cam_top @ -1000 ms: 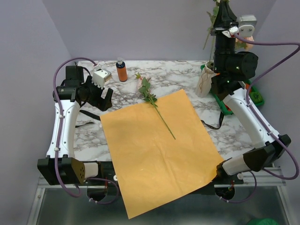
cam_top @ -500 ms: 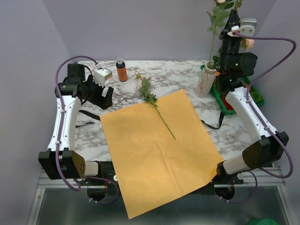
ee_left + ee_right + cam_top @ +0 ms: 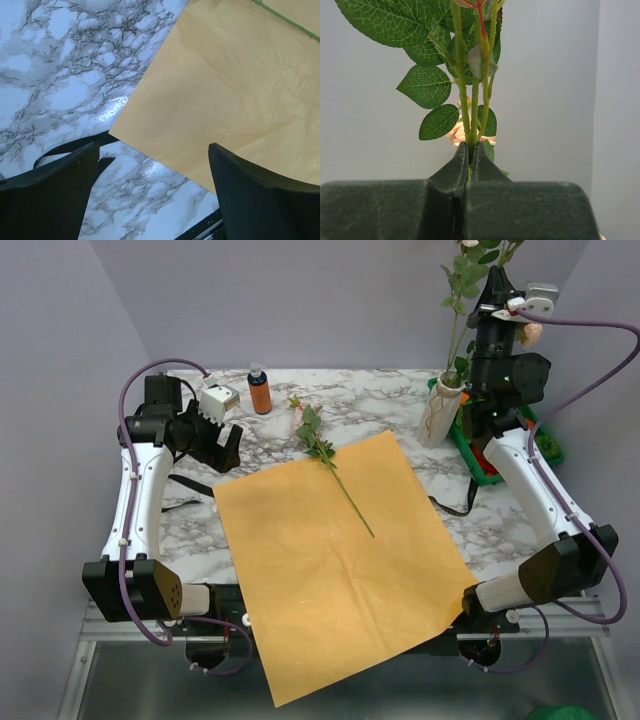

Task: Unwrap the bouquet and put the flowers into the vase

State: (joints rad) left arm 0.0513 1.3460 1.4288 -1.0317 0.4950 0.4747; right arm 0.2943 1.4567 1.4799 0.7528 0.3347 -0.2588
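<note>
At the bottom centre of the top view, the orange paper sheet (image 3: 335, 565) lies flat and unfolded, its near corner overhanging the front edge of the marble table (image 3: 400, 400). The black ribbon (image 3: 185, 485) lies loose on the marble at the sheet's left edge; the left wrist view shows it as a dark strap (image 3: 65, 147) passing under the sheet's corner (image 3: 225, 100).

Left of centre, the left gripper (image 3: 222, 445) hangs above the marble beside the sheet's upper left corner. Its jaws are spread wide with nothing between them (image 3: 153, 147).

Across the sheet's upper half, a single stem (image 3: 345, 490) lies diagonally. Its leaves and pale rose head (image 3: 300, 418) rest on the marble past the sheet's far edge.

At upper centre, an orange bottle (image 3: 259, 390) with a dark cap stands upright near the table's far edge.

At upper right, the vase (image 3: 437, 412) stands upright. The flowers (image 3: 462, 285) rise above it, and their lower ends reach its mouth; whether they sit inside cannot be told.

At the top right corner, the right gripper (image 3: 484, 292) is raised high. Its jaws are pressed together on the green stems (image 3: 470, 100), pinching them just below the leaves (image 3: 425, 85), with a peach rose head (image 3: 459, 134) behind the fingertips.
</note>
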